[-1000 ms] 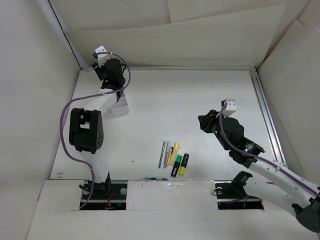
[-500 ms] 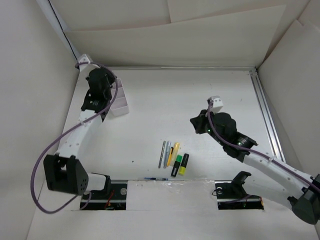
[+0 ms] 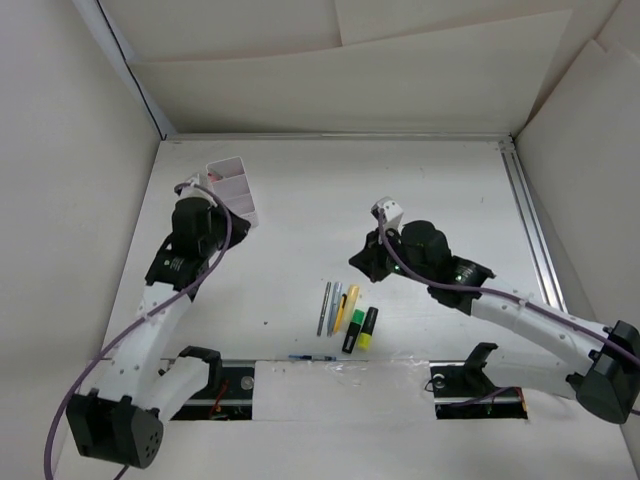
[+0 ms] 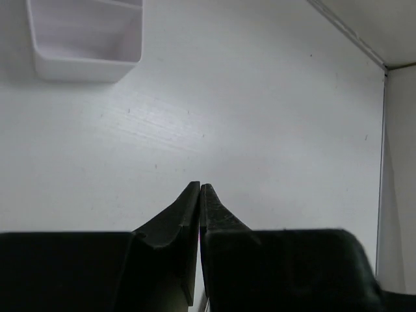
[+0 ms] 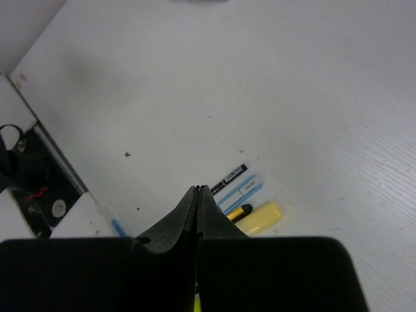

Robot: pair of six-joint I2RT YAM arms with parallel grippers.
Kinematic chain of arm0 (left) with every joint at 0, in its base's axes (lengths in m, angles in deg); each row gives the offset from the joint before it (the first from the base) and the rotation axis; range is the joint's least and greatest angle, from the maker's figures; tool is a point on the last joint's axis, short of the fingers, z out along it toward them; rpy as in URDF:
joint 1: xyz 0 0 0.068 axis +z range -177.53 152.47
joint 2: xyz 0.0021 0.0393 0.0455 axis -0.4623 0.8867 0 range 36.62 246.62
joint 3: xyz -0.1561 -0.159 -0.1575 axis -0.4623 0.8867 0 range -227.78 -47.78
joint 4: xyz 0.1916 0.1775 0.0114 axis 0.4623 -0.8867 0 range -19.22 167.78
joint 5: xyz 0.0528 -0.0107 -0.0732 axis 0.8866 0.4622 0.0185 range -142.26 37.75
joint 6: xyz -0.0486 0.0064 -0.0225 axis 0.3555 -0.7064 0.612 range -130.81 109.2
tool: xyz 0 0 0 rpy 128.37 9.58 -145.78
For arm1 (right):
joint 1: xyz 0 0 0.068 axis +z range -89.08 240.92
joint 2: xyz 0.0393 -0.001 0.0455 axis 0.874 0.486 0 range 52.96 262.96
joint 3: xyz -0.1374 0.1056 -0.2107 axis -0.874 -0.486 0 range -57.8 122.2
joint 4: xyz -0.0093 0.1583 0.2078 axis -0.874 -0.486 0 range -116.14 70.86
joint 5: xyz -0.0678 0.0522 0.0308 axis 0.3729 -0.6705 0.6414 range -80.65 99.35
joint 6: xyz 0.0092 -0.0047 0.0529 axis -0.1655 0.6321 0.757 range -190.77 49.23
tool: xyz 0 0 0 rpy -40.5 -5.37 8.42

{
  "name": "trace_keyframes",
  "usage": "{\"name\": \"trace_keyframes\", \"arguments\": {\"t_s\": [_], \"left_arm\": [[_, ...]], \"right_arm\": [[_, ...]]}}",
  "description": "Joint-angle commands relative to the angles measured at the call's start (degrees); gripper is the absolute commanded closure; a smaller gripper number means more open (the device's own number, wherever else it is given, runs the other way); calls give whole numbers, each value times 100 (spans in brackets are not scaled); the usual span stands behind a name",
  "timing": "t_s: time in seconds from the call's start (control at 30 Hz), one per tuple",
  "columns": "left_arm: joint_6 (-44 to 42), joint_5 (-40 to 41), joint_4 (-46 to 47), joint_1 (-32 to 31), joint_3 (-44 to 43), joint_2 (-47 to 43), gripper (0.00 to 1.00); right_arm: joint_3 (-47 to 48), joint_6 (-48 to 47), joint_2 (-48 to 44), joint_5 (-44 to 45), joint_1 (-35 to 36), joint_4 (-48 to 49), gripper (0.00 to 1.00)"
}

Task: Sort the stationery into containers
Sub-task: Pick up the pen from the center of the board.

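The stationery lies near the table's front: thin pens (image 3: 335, 305) side by side, a green highlighter (image 3: 356, 330) and a yellow highlighter (image 3: 368, 327) beside them, and a blue pen (image 3: 313, 357) at the front edge. The white divided container (image 3: 232, 190) stands at the back left. My right gripper (image 3: 357, 263) hovers just behind the pens, shut and holding nothing; in its wrist view the right gripper (image 5: 199, 188) points at the pens (image 5: 242, 188) and a yellow pen (image 5: 261, 218). My left gripper (image 3: 213, 212) is shut and holding nothing, near the container (image 4: 88, 39); the left gripper (image 4: 199, 186) faces bare table.
White walls enclose the table on the left, back and right. A metal rail (image 3: 530, 230) runs along the right side. The arm bases (image 3: 215, 385) sit at the front edge.
Both grippers have shut. The left arm has drawn back from over the container toward the front. The right arm has swung left toward the pens.
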Motion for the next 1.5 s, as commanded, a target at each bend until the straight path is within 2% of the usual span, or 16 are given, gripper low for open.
{"name": "trace_keyframes", "arguments": {"t_s": [0.0, 0.1, 0.23, 0.33, 0.37, 0.4, 0.5, 0.63, 0.8, 1.1, 1.4, 1.47], "left_arm": [[-73, -92, -783, -12, 147, -819, 99], [244, 163, -784, -12, 78, -1443, 87], [437, 216, -897, -12, -326, -1875, 79], [438, 461, -845, -12, -869, -2060, 74], [438, 575, -845, -12, -1020, -2112, 74], [438, 742, -845, -12, -1161, -2113, 72], [385, 744, -784, -12, -1417, -2165, 70], [385, 638, -722, -12, -1479, -2279, 69], [253, 577, -845, -12, -1531, -2280, 68], [200, 349, -898, -12, -1848, -2341, 65], [148, 401, -898, -12, -1795, -2455, 64], [148, 401, -898, -12, -1742, -2455, 64]], "right_arm": [[381, -371, 193, -990, 81, -17, 100], [433, -521, 659, -1387, 519, -70, 100], [766, -793, 1388, -1564, 1222, -70, 99], [1213, -969, 2055, -1564, 1741, -70, 89], [1337, -1039, 2431, -1564, 1847, -70, 83], [1478, -1100, 2627, -1564, 2022, -70, 74], [2049, -1319, 3416, -1564, 2277, -315, 60], [2674, -1514, 4218, -1142, 2673, -808, 57], [2727, -1567, 4342, -677, 2875, -861, 50], [2841, -1567, 4782, 88, 3043, -1011, 48], [2894, -1461, 5063, 141, 3043, -950, 52], [2947, -1461, 5116, 141, 3095, -949, 56]]}}
